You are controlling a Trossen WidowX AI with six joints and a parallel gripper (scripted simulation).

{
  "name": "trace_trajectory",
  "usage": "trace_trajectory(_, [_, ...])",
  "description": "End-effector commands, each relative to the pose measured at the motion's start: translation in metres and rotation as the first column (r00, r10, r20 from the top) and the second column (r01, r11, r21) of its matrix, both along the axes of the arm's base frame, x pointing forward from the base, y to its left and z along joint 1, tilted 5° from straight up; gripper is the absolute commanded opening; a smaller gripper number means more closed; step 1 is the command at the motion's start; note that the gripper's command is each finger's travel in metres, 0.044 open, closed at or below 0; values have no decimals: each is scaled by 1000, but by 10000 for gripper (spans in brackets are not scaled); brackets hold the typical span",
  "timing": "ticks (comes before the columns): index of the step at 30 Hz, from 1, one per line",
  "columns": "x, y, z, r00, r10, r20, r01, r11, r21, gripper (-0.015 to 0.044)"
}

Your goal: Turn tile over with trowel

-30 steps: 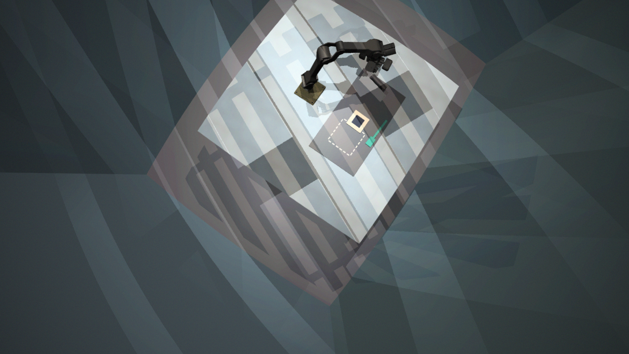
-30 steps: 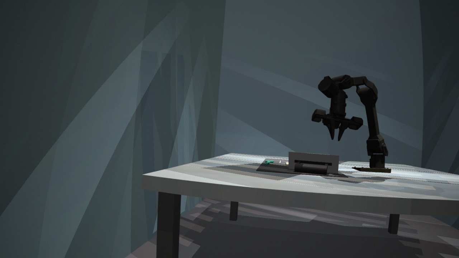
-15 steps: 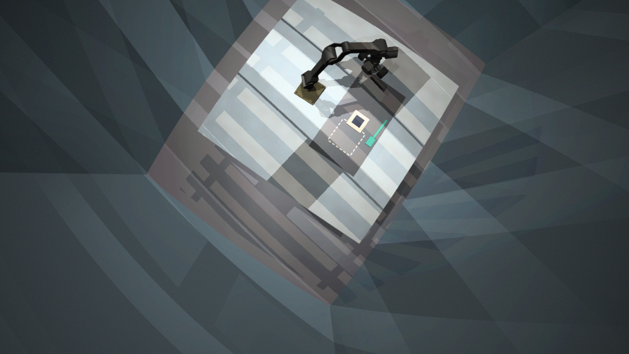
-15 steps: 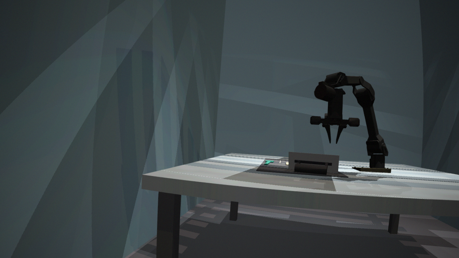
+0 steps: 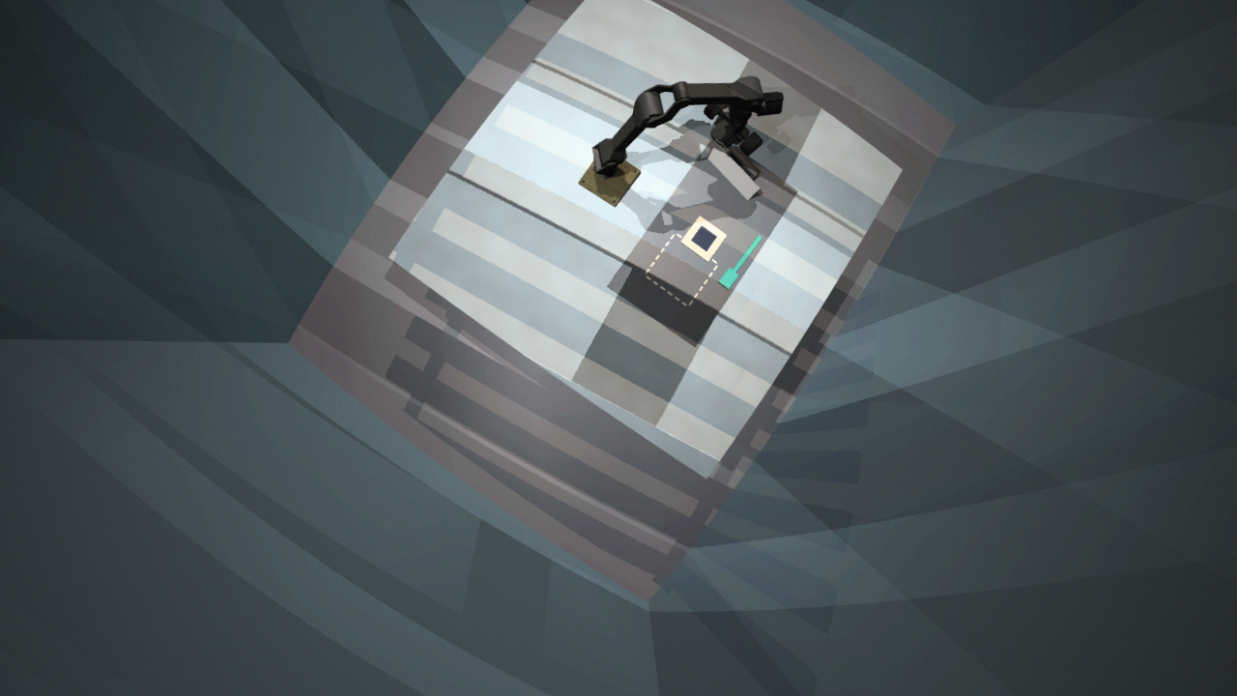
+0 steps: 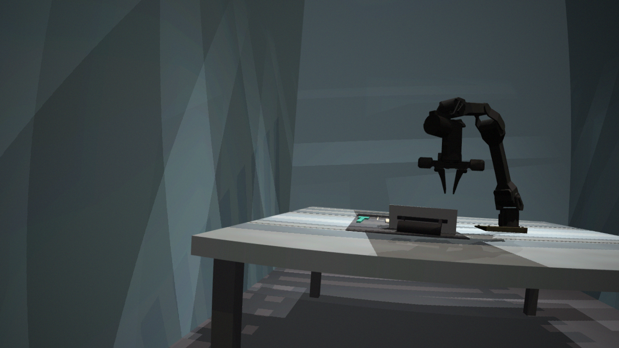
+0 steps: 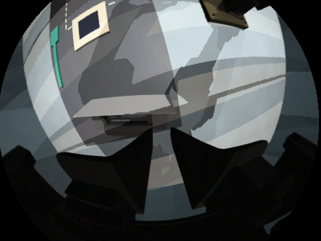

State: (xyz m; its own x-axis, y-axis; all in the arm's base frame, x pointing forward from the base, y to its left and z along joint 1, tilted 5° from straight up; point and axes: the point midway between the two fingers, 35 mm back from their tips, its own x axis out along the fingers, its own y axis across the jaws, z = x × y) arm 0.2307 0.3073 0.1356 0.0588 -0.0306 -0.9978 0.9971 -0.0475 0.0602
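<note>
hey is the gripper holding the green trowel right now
No, the trowel lies flat on the mat, away from the gripper, whose fingers stand apart with nothing between them.

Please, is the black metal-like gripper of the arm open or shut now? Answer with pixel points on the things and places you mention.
The black two-finger gripper [image 6: 449, 193] [image 7: 162, 131] is open, only partly: both near views show a gap between its fingertips, with nothing held.

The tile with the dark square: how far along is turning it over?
Nothing looks finished. The tile lies mark up, mostly outside the dashed outline. Nothing is in hand: the gripper hangs above the table, its fingers a little apart, while the trowel lies apart. Grasping it, flipping, setting down and backing away all remain.
</note>
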Motion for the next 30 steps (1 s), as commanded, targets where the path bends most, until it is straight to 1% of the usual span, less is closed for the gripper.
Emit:
trace_trajectory(1, [-1,0,-6,1000,-4,-2,4,1000,-6,100])
trace_trajectory(16, [-2,0,-30,1000,-15,-4,15,1000,-18,100])
trace_trajectory(30, [-2,-10,-43,1000,-16,-4,16,1000,-20,100])
